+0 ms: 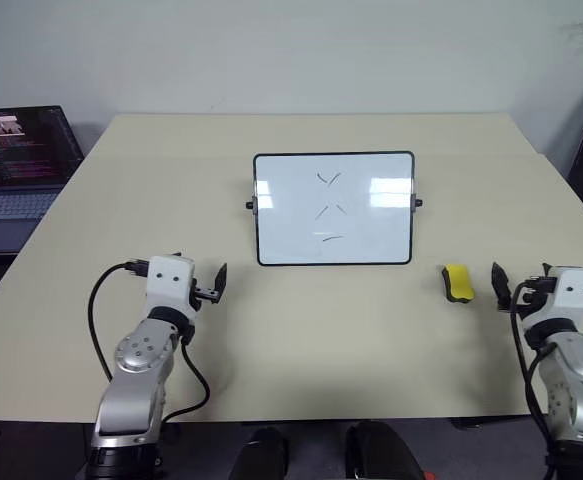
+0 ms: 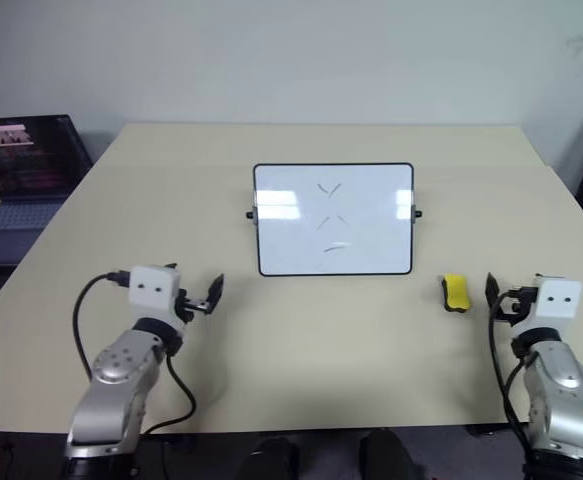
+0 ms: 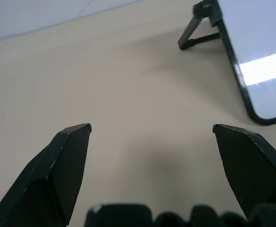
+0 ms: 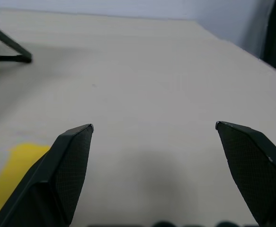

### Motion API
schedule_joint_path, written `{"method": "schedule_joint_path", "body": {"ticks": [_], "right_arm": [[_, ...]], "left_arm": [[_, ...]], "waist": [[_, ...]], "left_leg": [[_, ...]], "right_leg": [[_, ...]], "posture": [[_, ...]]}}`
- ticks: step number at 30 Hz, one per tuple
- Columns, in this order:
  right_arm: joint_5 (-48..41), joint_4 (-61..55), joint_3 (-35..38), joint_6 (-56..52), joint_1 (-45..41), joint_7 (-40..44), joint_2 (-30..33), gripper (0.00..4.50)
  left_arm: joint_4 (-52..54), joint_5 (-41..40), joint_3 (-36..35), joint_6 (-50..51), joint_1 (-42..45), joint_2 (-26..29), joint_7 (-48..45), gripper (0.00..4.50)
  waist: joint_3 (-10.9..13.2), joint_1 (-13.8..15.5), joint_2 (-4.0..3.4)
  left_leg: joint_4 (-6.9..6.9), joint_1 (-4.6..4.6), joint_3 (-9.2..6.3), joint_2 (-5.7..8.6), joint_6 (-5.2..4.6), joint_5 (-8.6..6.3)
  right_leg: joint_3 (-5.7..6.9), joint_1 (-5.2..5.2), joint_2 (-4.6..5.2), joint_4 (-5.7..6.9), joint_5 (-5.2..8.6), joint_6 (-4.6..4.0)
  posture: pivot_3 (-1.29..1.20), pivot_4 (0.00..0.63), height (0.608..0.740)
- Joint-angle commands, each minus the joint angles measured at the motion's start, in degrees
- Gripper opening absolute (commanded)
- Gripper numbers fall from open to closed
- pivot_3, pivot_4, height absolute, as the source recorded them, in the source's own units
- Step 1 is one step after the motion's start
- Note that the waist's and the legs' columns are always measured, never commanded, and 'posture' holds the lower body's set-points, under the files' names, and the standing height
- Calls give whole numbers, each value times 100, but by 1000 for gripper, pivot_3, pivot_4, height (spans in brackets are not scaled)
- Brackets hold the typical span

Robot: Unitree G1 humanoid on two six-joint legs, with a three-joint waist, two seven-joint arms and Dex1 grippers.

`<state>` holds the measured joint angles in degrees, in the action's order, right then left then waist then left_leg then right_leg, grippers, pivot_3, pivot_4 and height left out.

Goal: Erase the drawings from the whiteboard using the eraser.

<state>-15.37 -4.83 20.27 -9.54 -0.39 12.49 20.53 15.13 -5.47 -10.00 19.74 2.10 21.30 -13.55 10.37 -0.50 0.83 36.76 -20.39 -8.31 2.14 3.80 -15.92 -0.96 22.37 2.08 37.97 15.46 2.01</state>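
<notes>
Nothing is done yet: the drawings (image 1: 329, 208) are all on the whiteboard (image 1: 281, 235), which stands propped mid-table, and the eraser (image 1: 458, 281) lies just beside my right gripper (image 1: 516, 287), whose claws are spread and empty, like my left gripper (image 1: 203, 286). The beige table (image 1: 301, 330) meets a pale wall, with a laptop (image 1: 19, 170) off its left edge.

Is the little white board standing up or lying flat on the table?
Standing up, tilted back. The whiteboard leans on a black stand leg behind it, its bottom edge on the table.
</notes>
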Motion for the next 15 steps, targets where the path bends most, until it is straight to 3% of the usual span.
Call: {"method": "schedule_joint_path", "body": {"ticks": [1,4,8,15], "right_arm": [[-83,-887,-179,-130,64,-154,-234,4483],[-241,-1693,-213,-682,8,-442,-407,4483],[-653,-2227,-13,-1487,-10,-541,-337,4483],[-1167,-2744,-102,-3089,94,-875,-276,4483]], "left_arm": [[283,-541,-527,72,181,483,-607,4500],[394,-1386,-746,558,463,1126,-1579,4500],[443,-1856,-84,932,1013,1860,-2803,4500],[351,-2385,1031,1320,2196,2140,-4331,4500]], "waist": [[1,0,-1],[3,-3,-5],[4,29,-4],[5,-13,-5]], "left_leg": [[0,0,0,-4,0,0],[0,-6,0,-25,0,0],[4,-18,-9,-17,0,0],[-1,-35,-7,7,-9,-4]], "right_leg": [[0,0,0,0,0,0],[1,5,0,-1,0,-1],[11,10,-11,-3,0,-1],[9,29,-11,-2,-10,-19]], "posture": [[0,150,740],[0,150,740],[0,150,740],[0,150,740]]}}
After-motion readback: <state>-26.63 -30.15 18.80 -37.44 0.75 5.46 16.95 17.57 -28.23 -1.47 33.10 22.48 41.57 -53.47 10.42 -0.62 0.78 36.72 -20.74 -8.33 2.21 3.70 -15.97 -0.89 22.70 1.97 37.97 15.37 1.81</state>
